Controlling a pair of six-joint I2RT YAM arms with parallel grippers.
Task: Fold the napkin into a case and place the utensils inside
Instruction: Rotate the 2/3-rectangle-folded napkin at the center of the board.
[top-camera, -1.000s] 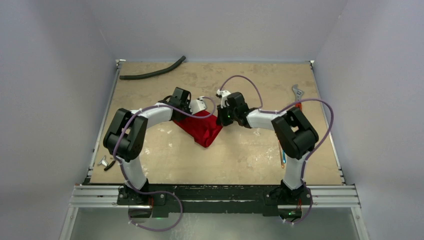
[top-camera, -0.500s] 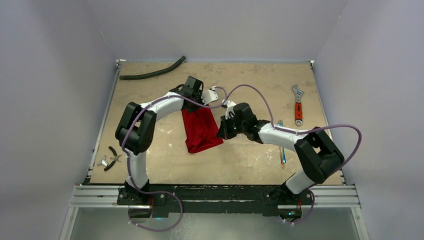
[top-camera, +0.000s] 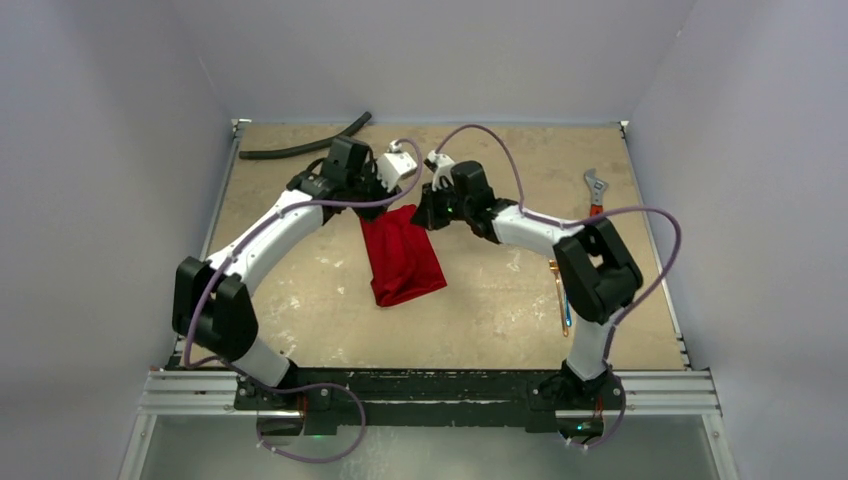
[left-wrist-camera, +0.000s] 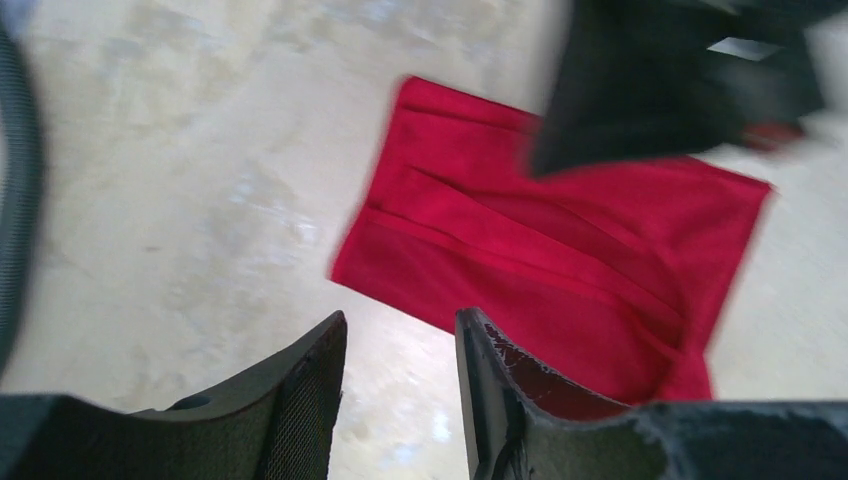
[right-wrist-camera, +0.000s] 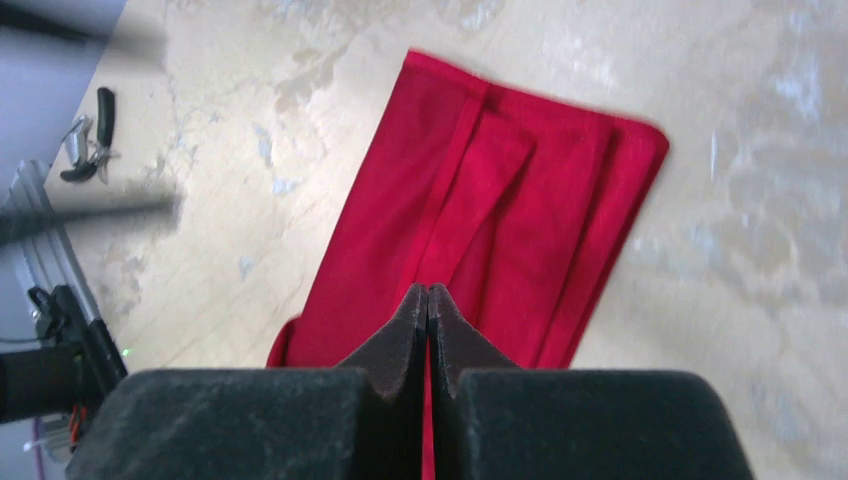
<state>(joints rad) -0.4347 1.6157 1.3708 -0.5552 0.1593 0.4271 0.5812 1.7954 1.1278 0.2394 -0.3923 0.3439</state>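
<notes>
The tan, mottled table (top-camera: 480, 300) carries the bright red cloth napkin (top-camera: 402, 258), folded into a long flat rectangle whose far end lies just beneath both hands. The left hand (left-wrist-camera: 402, 318) hovers with its fingers spread, apart from the cloth; the right hand (right-wrist-camera: 428, 292) is pressed together over the folds. The slim iridescent metal utensils (top-camera: 566, 312) lie well behind the right hand, beside its arm
</notes>
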